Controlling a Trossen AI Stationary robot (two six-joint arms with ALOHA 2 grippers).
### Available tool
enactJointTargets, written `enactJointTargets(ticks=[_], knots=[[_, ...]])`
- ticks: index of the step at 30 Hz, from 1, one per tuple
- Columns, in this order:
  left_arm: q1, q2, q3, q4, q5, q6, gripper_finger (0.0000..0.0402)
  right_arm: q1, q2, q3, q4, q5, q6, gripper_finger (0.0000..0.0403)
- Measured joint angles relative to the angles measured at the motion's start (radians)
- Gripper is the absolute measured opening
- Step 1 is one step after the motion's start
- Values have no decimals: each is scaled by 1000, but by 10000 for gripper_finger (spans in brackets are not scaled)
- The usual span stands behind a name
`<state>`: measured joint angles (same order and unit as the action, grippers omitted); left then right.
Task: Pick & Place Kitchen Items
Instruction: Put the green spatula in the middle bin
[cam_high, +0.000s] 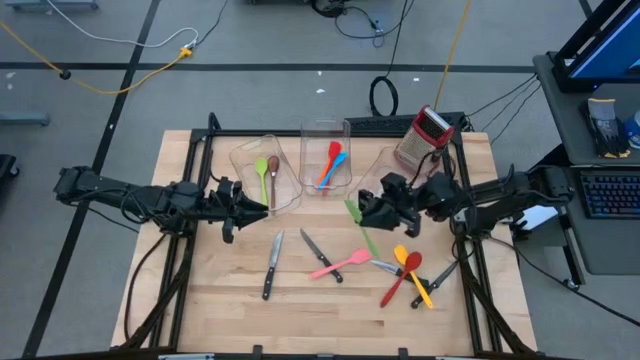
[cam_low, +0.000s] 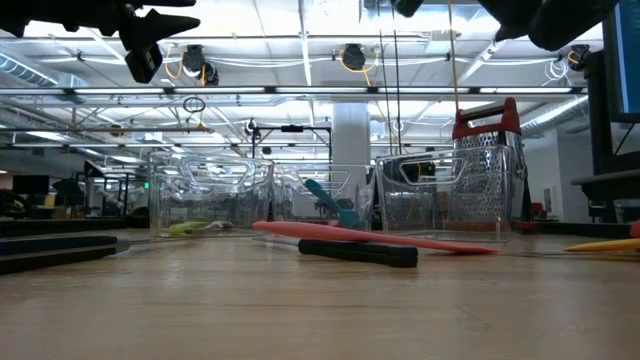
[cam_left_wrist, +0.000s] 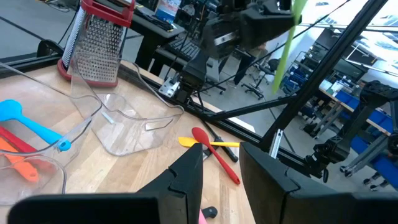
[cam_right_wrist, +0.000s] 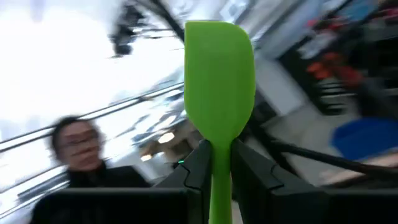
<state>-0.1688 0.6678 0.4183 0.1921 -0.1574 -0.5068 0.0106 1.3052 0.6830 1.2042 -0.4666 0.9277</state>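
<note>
Three clear bins (cam_high: 325, 158) are counted on the desk (cam_high: 230, 300). One green spatula (cam_high: 359, 226) is clenched in the right end effector (cam_high: 382, 212) above the desk, long axis front-to-back, blade rearward. The left end effector (cam_high: 228, 215) is seen mostly closed beside the left bin.

Grey floor (cam_high: 280, 95), desk (cam_high: 590, 190), ceiling lights (cam_low: 352, 57).
</note>
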Motion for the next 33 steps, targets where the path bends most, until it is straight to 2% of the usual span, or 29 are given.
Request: enactJointTargets(ticks=[4, 8, 11, 16, 21, 26, 33], knots=[[0, 0, 0, 0, 0, 0, 106, -16, 0, 0, 99, -89, 45, 43], [0, 0, 0, 0, -1, -13, 106, -37, 0, 0, 112, -89, 48, 43], [0, 0, 0, 0, -21, -14, 106, -60, 0, 0, 35, -70, 49, 43], [0, 0, 0, -1, -97, -8, 106, -110, 1, 0, -187, 104, 49, 43], [0, 0, 0, -8, -170, -7, 106, -182, 1, 0, -281, 288, -1, 43], [0, 0, 0, -10, -210, 8, 106, -231, 0, 44, -330, 460, -138, 43], [16, 0, 0, -13, -211, 11, 106, -246, 11, 187, -450, 707, -399, 43]])
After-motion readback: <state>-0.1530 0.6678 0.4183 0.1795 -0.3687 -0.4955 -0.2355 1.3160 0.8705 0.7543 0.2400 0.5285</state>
